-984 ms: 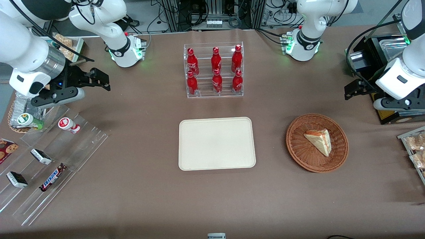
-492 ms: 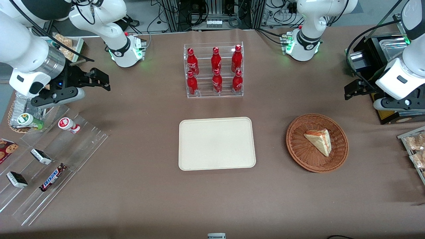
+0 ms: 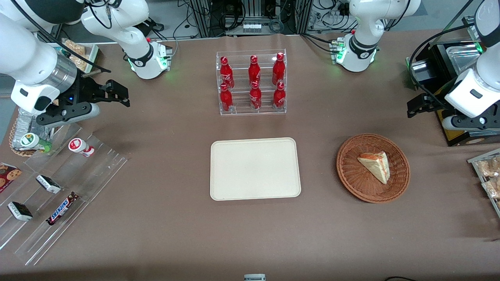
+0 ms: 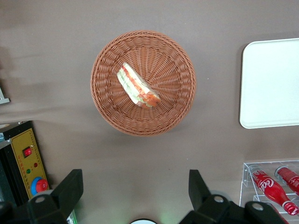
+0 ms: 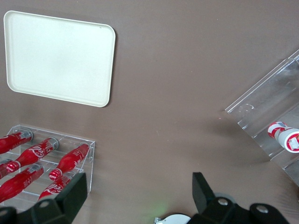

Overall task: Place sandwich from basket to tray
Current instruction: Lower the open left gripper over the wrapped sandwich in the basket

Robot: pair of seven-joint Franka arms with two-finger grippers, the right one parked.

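The sandwich (image 3: 375, 166) is a pale bread wedge with orange and green filling, lying in the round reddish-brown wicker basket (image 3: 351, 171) toward the working arm's end of the table. The left wrist view also has the sandwich (image 4: 138, 86) and the basket (image 4: 177, 60). Beside the basket, mid-table, lies the flat cream tray (image 3: 255, 168), bare, and one end of the tray (image 4: 271, 84) reaches into the wrist view. My gripper (image 3: 417, 106) hangs above the table, farther from the front camera than the basket. The gripper (image 4: 135, 191) is open, holding nothing, with only tablecloth between its fingers.
A clear rack of red cola bottles (image 3: 252, 84) stands farther from the front camera than the tray. A black box with a yellow panel (image 4: 28, 163) sits close to my gripper. Packaged snacks (image 3: 488, 171) lie at the working arm's table edge. Acrylic racks with snacks (image 3: 58, 187) occupy the parked arm's end.
My gripper and its arm have shifted very slightly, away from the tray. The sandwich, basket and tray have not moved.
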